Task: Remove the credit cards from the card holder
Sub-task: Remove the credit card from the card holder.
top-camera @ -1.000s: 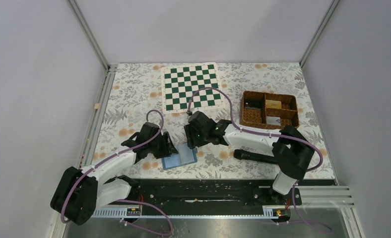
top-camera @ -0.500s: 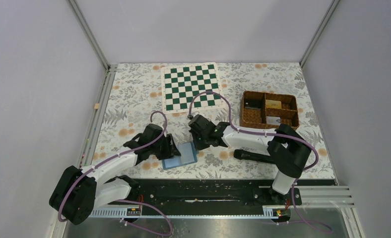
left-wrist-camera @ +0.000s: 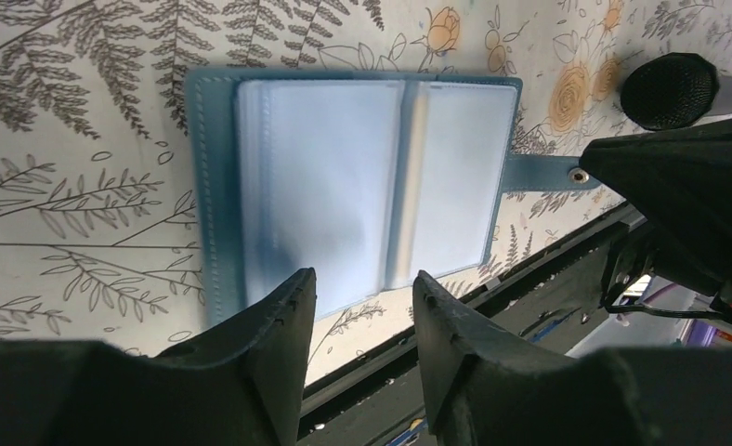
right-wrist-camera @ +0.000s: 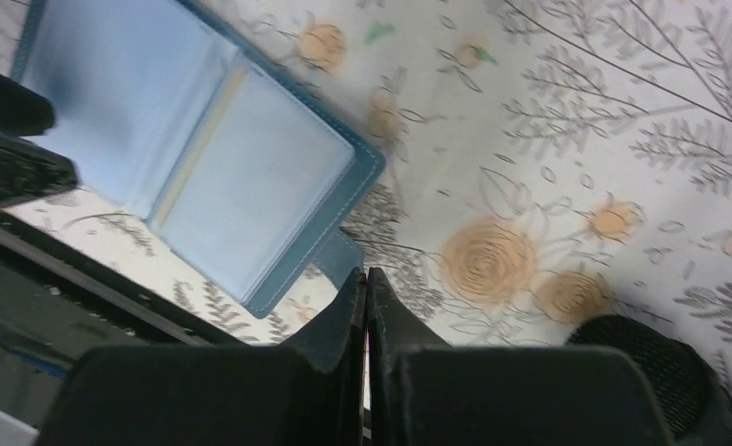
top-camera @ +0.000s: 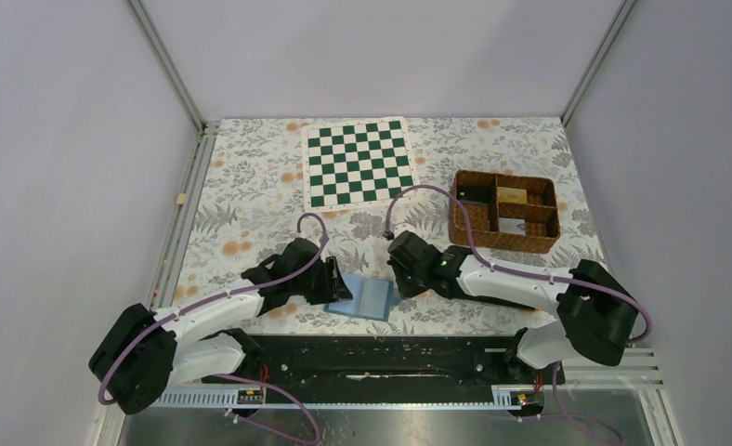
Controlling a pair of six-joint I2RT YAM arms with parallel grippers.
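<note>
Open card holder (left-wrist-camera: 344, 186) (light blue inside)

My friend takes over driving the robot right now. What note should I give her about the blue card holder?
Left gripper: open, fingers at one edge of the card holder.
Right gripper: shut, tips right beside the holder's clasp strap; I can't tell whether it pinches the strap.
Card holder: lying open on the table between the two grippers, light blue insides facing up.
Done: the holder is opened.
Left: any credit cards still in the holder; some cards already lie in the basket. A tan strip along the fold may be a card edge, so any remaining cards probably need pulling from the pockets.
</note>
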